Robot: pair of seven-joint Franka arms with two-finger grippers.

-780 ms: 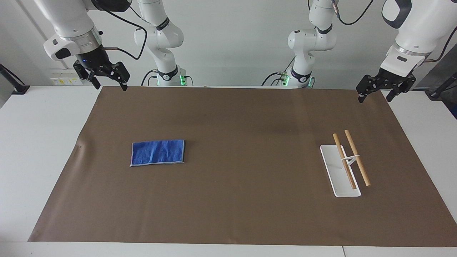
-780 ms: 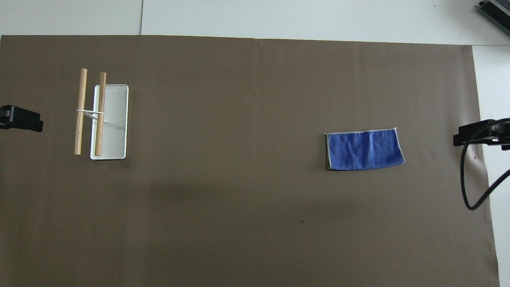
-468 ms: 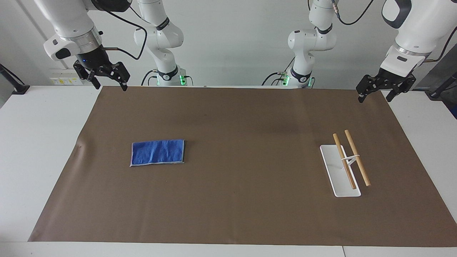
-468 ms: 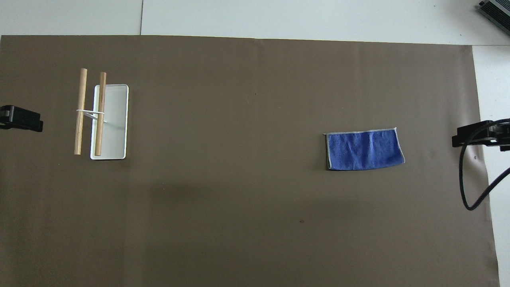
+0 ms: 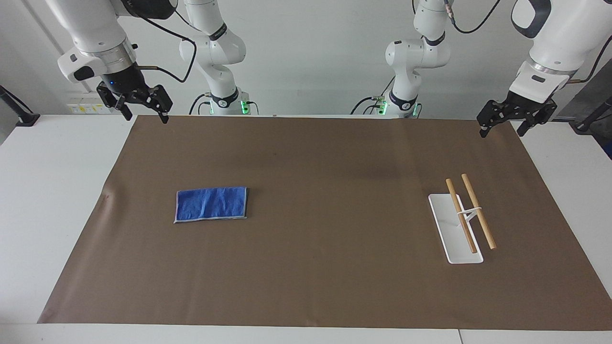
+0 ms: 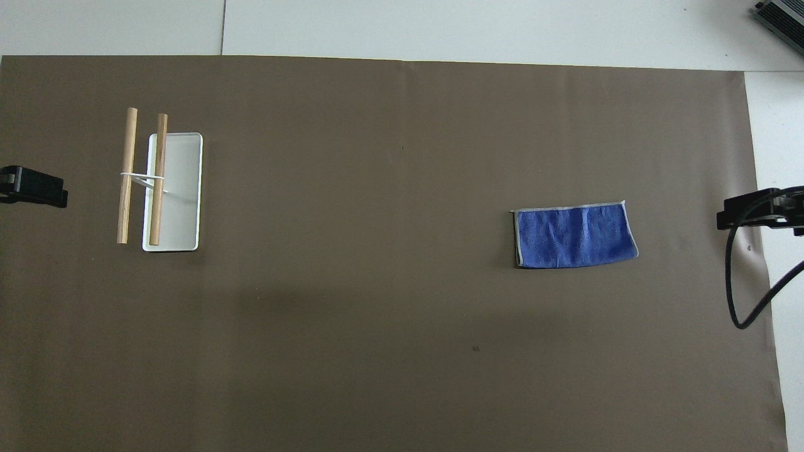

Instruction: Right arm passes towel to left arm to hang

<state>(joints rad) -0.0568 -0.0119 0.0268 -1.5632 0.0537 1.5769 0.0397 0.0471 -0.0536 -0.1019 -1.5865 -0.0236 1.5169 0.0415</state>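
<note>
a: where is the small folded bright-blue terry towel [image 5: 211, 204] with the pale-grey stitched edge?

b: flat on the brown paper sheet [image 5: 325, 143] that covers the white surface [image 5: 48, 191], toward the right arm's end, nothing touching it.

a: and the right pincer [image 5: 142, 109]?

b: up in the air over the middle of the sheet's right-arm end, fingers spread wide, holding nothing.

a: the left pincer [image 5: 503, 123]?

b: raised over the sheet's left-arm end, level with the tray, also spread wide and empty.

a: what else is there?

b: a white rectangular tray with two wooden rods on a thin white stand [image 5: 463, 217], toward the left arm's end, well apart from the towel.
</note>
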